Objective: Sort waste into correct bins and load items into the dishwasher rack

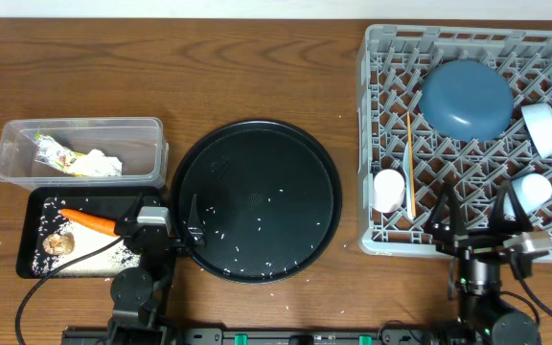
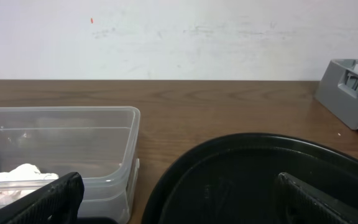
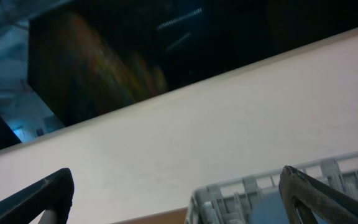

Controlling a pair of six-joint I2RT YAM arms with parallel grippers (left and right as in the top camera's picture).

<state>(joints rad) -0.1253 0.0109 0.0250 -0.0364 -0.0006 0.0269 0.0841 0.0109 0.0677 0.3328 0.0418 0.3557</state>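
Carrot (image 1: 89, 221) in black tray (image 1: 24, 251), wrapper (image 1: 54, 153) in clear tub (image 1: 80, 123); left fingers (image 2: 48, 199), right fingers (image 3: 48, 193) spread.

The wooden table (image 1: 257, 57) bore four items directly. A clear tub (image 1: 84, 123) stood at the left, with a flat black tray (image 1: 94, 203) just beside it on the near side. A round black tray (image 1: 257, 163) sat at the centre. A grey rack (image 1: 365, 144) stood at the right, apart from the round tray.
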